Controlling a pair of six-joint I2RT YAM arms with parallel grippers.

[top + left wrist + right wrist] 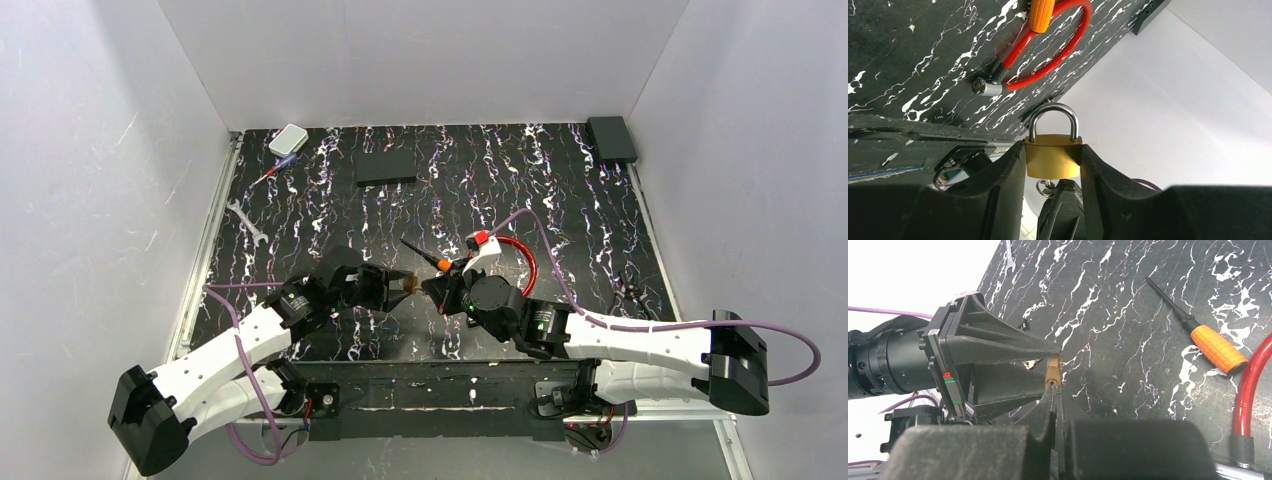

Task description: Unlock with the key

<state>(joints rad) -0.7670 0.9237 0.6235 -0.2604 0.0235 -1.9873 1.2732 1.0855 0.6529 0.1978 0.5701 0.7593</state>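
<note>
Left tool point(392, 286) is clamped on the small brass padlock with a steel shackle point(1053, 161), fingers on both narrow sides, lock held clear of the black white-veined worktop point(560, 200). Shackle is seated in the body.

Right tool point(1054, 390) has its fingers pressed together, tips right at the padlock's underside. A small silver ring point(1044, 187) hangs there. I can't tell whether anything is pinched between the tips.

The slim bright orange-handled screwdriver with a thin black shaft lies flat on the worktop, in neither tool. Its orange end sits just beside the red cable lock loop point(1248, 390).
</note>
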